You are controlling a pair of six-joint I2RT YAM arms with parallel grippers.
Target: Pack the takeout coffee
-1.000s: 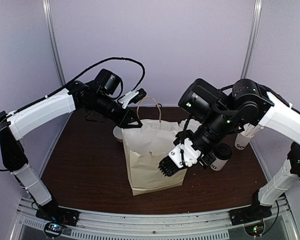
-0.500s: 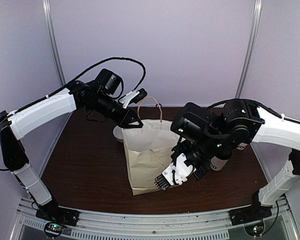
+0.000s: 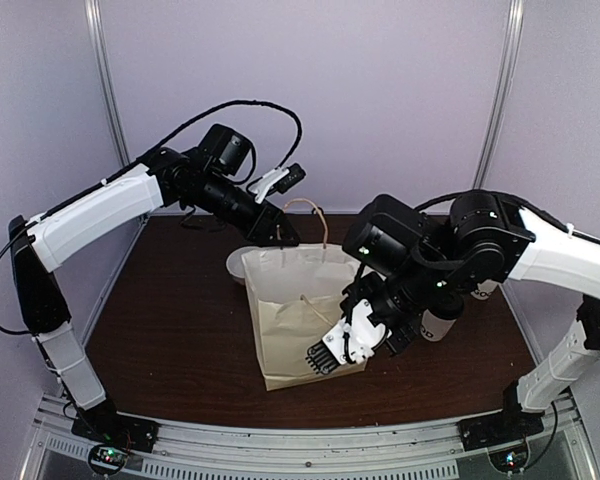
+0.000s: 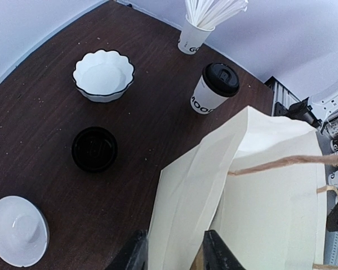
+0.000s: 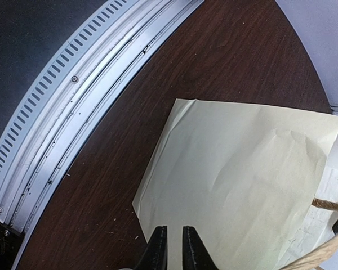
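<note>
Left fingers [image 4: 136, 254] spread, straddling the paper bag [image 4: 270, 185] rim edge. Right fingers [image 5: 158, 250] nearly together in front of the bag's front face, high above the table; can't tell if pinching paper. Coffee cup [image 4: 214, 90], lid on, upright on the surface [image 4: 45, 129] well beyond the left fingers, bare surface around it.

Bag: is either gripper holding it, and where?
Left gripper is open astride the bag rim, no grip. Right gripper is nearly shut in front of the bag, high above the table; a pinch cannot be told.
</note>
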